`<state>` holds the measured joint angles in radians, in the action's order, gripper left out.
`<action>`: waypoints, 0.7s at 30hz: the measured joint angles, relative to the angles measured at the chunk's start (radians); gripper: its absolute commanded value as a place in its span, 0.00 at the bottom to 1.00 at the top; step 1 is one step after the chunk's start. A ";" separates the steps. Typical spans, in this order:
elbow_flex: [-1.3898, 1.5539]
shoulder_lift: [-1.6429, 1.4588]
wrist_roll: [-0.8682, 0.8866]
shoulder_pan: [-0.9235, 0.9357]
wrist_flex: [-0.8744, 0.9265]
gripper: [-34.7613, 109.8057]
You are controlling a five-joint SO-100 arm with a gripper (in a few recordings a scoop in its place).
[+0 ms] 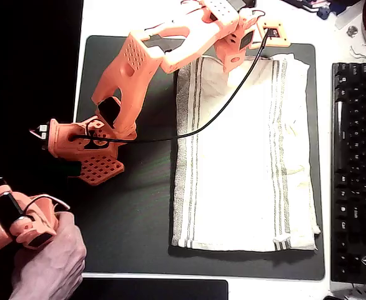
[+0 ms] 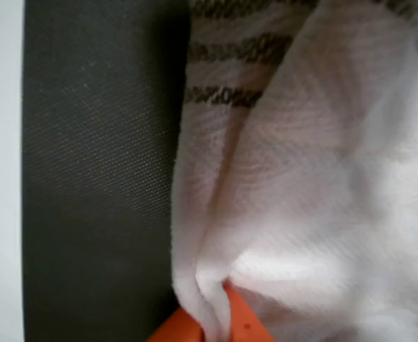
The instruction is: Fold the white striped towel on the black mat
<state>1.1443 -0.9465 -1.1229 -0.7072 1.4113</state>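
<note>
In the overhead view, the orange arm [image 1: 139,69] reaches from the left across the black mat [image 1: 133,212] on the white counter [image 1: 108,15]. The towel [image 1: 245,162] lies spread on the mat's right half, beside a keyboard [image 1: 356,169]. In the wrist view, the hand [image 2: 220,320] pinches a fold of towel edge.

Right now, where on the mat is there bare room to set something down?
Bare mat: the wide strip between the arm's base and the towel, plus a thin band below the towel. Crowded: the top edge, where the gripper pinches the towel.
</note>
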 measured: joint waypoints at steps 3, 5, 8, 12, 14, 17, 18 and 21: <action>-0.018 -0.003 0.000 0.000 0.014 0.24; -0.034 -0.005 -0.017 0.011 0.040 0.24; -0.051 -0.020 -0.018 0.020 0.064 0.24; -0.071 -0.058 -0.018 0.026 0.098 0.24; -0.072 -0.087 -0.035 0.037 0.112 0.24; -0.072 -0.132 -0.054 0.055 0.120 0.24; -0.072 -0.150 -0.054 0.063 0.132 0.24; -0.067 -0.210 -0.054 0.084 0.147 0.24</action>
<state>1.0769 -1.1566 -1.1766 -0.6228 1.5585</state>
